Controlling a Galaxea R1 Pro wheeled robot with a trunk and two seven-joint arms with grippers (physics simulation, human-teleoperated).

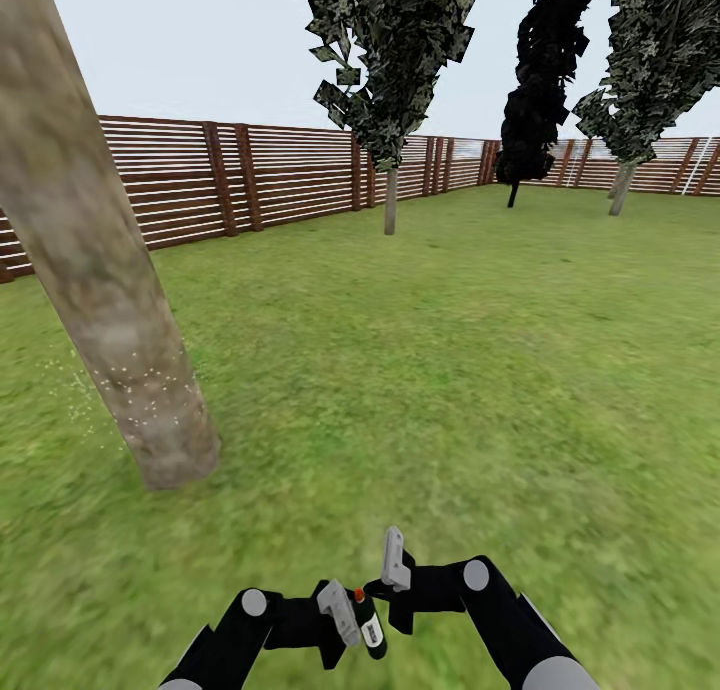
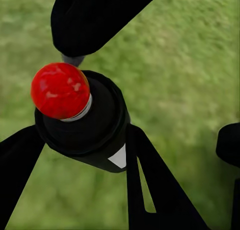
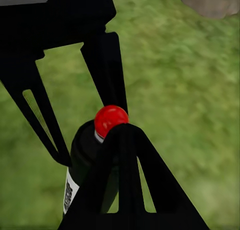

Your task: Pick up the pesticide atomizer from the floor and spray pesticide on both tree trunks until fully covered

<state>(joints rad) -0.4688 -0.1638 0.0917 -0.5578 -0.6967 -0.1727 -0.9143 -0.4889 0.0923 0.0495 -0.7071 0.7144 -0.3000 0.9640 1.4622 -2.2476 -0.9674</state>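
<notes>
While the pesticide atomizer (image 1: pixel 371 625) was gripped at the 6 o'clock edge of the head view, it was held upright between the fingers of the left gripper (image 1: pixel 352 618), which were closed against its dark body. Its red tip (image 2: pixel 60 90) was seen close up in the left wrist view, with a black finger (image 2: pixel 150 185) pressed to the bottle's side. The right gripper (image 1: pixel 392 562) was poised just beside the bottle's top — in its wrist view its two fingers were closed together in front of the atomizer (image 3: pixel 82 160), so whether anything was touched could not be told. At 9 o'clock a tree trunk (image 1: pixel 95 270) was seen leaning across the frame, its lower part dotted with white pesticide (image 1: pixel 145 395) specks. Grass floor (image 1: pixel 450 370) was spread to a brown slatted fence (image 1: pixel 250 175), and a second tree (image 1: pixel 392 90) was seen at 12 o'clock.
</notes>
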